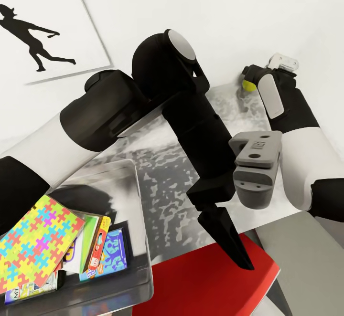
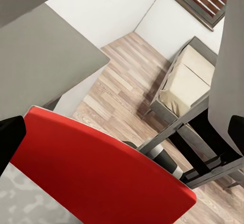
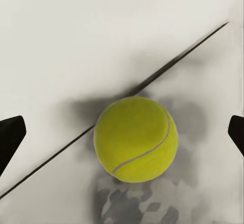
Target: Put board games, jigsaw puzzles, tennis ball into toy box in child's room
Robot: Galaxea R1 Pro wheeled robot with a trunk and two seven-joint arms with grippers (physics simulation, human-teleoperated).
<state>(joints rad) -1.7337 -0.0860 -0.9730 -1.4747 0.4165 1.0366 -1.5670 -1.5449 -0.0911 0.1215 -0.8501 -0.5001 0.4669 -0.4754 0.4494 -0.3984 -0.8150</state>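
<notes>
The tennis ball [image 3: 135,139] lies on the table [image 1: 167,196] against the wall, upper right of the head view. We see the right gripper [image 3: 122,137] centred on it, jaws spread wide either side, evidently for a grasp. Lower left, the toy box [image 1: 141,239] already holds a jigsaw puzzle [image 1: 36,242]. The left gripper [image 1: 229,239] hangs idle over a red chair [image 1: 210,282]; its jaws look parted.

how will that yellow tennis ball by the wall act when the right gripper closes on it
The yellow felt tennis ball is round and sits free on the mottled grey table, so an off-centre touch would probably roll it toward the white wall. Its fuzzy surface should grip well. The right gripper's black fingers stand apart on either side.
</notes>
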